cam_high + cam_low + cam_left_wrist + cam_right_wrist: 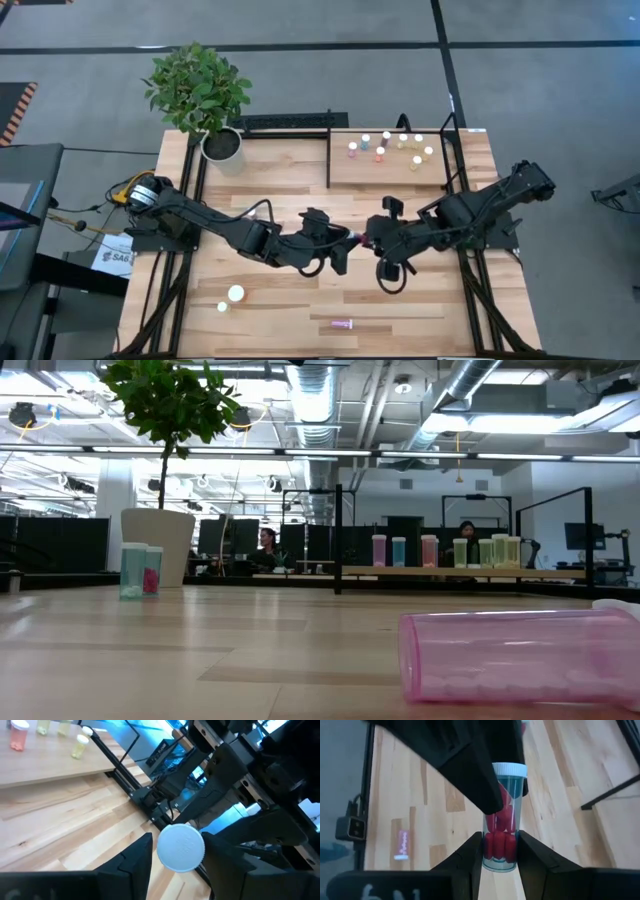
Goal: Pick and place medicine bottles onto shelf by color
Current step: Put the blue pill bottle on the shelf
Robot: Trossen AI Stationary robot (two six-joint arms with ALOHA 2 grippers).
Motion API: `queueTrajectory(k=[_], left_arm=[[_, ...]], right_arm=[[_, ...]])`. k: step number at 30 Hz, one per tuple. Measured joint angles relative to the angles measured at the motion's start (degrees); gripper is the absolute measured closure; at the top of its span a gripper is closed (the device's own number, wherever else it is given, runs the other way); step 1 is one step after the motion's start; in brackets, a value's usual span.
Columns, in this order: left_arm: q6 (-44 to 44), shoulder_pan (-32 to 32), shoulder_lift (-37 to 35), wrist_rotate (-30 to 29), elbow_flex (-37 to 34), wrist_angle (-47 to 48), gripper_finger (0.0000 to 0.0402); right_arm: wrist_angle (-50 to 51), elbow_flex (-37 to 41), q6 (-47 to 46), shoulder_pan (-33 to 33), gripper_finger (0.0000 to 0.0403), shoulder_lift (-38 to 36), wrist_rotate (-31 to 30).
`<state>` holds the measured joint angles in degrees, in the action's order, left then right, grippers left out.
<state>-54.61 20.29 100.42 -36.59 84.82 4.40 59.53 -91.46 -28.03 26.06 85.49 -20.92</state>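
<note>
The worktop (300, 190) spreads under both my arms, with the shelf (390, 165) at its far right corner and a plant (200, 90) at the far left. My two arms meet over the middle of the worktop, hand to hand.

My right hand (499, 851) is clamped on the base of a red bottle (502, 827), its fingers snug against the clear body with the red pills showing between them. The bottle's long axis runs straight out from that hand toward my left hand (179, 851), white cap (181, 847) leading. My left fingers stand either side of that cap, partly closed, near its rim; I cannot tell whether they touch it yet. So the bottle lies between my hands, end-on to the left one, and I judge a handover is under way.

On the shelf stand several small bottles (380, 152), pink, orange and yellow. Loose on the worktop are a pair of bottles (230, 297) near the left front, and a pink bottle (342, 324) lying on its side at the front edge.
</note>
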Motion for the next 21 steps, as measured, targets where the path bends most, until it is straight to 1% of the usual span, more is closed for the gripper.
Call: queueTrajectory(k=[4,8,12,15,17,19,21], left_arm=[[-1.0,-0.1,0.0,-1.1,0.0,-0.1,0.024],[-0.5,-0.1,0.0,-4.7,-0.1,-1.1,0.0221],[0.2,0.0,0.0,-8.9,-0.1,-1.6,0.0208],[1.1,0.4,0.0,-10.8,-0.1,-2.4,0.0204],[1.2,0.5,0.0,-9.8,-0.1,-2.8,0.0203],[1.2,0.3,0.0,-5.6,-0.1,-2.7,0.0202],[1.2,0.2,0.0,-2.5,-0.1,-2.4,0.0202]], right_arm=[[-0.4,0.0,-4.4,-0.9,0.0284,0.0,-0.5],[-2.3,-0.1,-6.6,-2.0,0.0284,0.0,-1.2],[-1.5,-0.1,-9.3,-2.2,0.0284,0.0,-1.7],[-0.9,-0.1,-9.7,-2.2,0.0284,0.0,-1.7],[-0.4,-0.1,-6.3,-2.0,0.0284,0.0,-1.6],[1.1,-0.1,-3.6,-1.8,0.0284,0.0,-1.4],[2.8,-0.1,-3.6,-1.9,0.0284,0.0,-1.2]])
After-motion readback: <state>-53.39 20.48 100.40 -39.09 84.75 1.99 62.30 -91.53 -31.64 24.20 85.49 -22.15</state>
